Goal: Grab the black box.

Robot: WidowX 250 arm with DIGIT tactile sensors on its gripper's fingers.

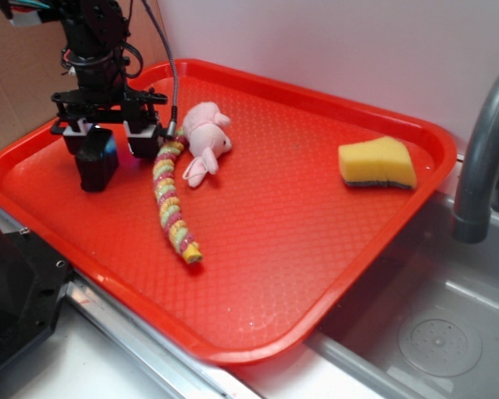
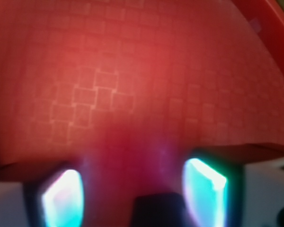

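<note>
The black box (image 1: 96, 163) stands upright on the red tray (image 1: 299, 224) near its far left corner. My gripper (image 1: 110, 146) is lowered over it, open, with one finger on each side of the box. In the wrist view the black box (image 2: 158, 212) shows blurred at the bottom edge between the two glowing pads (image 2: 61, 198). It sits closer to the right pad (image 2: 206, 194), and a wide gap is left on the other side. My gripper (image 2: 133, 197) is not clamped on it.
A striped yellow, pink and green plush snake (image 1: 171, 202) lies just right of the gripper, with a pink plush toy (image 1: 205, 141) behind it. A yellow sponge (image 1: 377, 163) rests at the tray's far right. A grey faucet (image 1: 478, 158) and a sink (image 1: 432, 332) lie beyond the right rim.
</note>
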